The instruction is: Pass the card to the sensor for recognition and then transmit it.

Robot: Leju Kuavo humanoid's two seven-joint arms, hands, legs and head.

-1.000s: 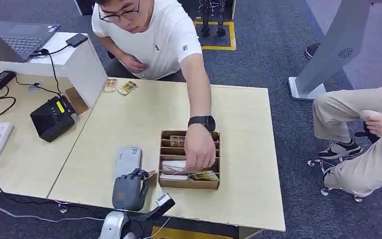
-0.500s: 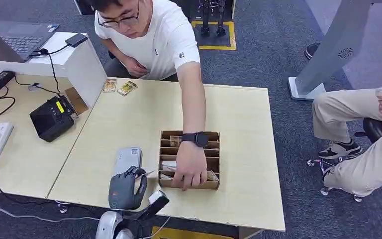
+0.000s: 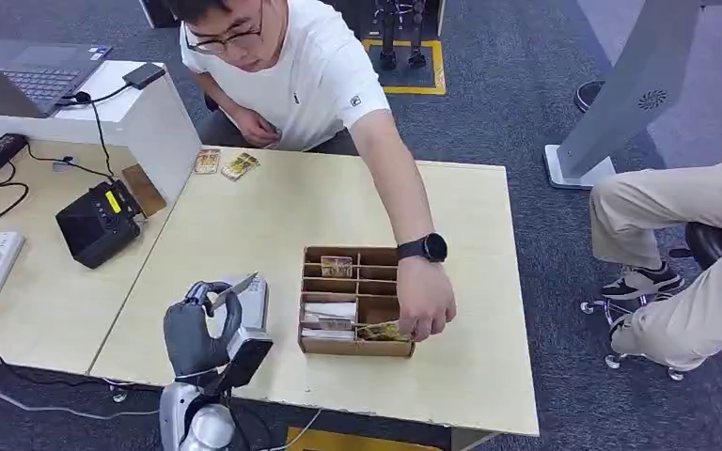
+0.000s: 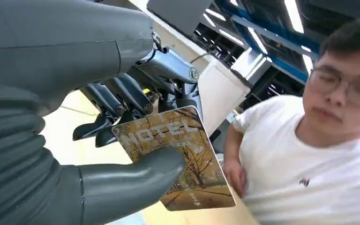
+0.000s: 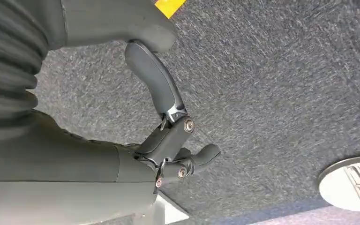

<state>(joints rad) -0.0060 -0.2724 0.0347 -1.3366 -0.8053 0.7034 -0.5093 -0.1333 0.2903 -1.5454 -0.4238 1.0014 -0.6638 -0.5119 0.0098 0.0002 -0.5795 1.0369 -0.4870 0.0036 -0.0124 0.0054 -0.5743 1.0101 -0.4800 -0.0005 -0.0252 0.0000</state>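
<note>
Card (image 4: 178,159) pinched between the left hand's (image 3: 197,334) thumb and fingers juts out past the fingertips, its flat face nearly upright, with the grey sensor (image 3: 250,299) just beyond and beneath them, nearer this hand than the right.

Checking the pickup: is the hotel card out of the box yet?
Out. The left hand pinches the yellow-brown hotel card, clear of the brown cardboard divider box.

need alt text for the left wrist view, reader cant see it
The robot's left hand pinches a card printed HOTEL between its thumb and fingers, close to the camera. Behind it, a person in a white shirt leans over a light table.
</note>
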